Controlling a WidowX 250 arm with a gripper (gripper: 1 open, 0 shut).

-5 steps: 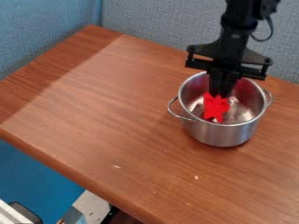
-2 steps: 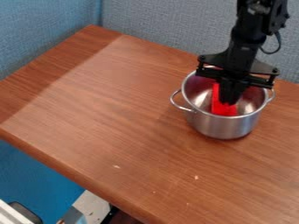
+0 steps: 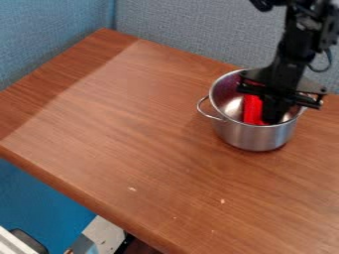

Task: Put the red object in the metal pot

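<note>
The shiny metal pot (image 3: 228, 129) stands on the right side of the wooden table. The red object (image 3: 253, 107) is inside it, standing steeply against the pot's inner wall, its lower end hidden by the near rim. My black gripper (image 3: 275, 102) reaches straight down into the pot's mouth and is just to the right of the red object. The fingertips are hidden by the pot's rim and the block.
The wooden table (image 3: 119, 119) stretches out to the left and front of the pot; its front edge runs diagonally at the lower left. A blue wall stands behind the table. The pot sits near the table's back edge.
The gripper has sunk deeper into the pot and shifted right. The pot appears to have moved slightly to the right.
</note>
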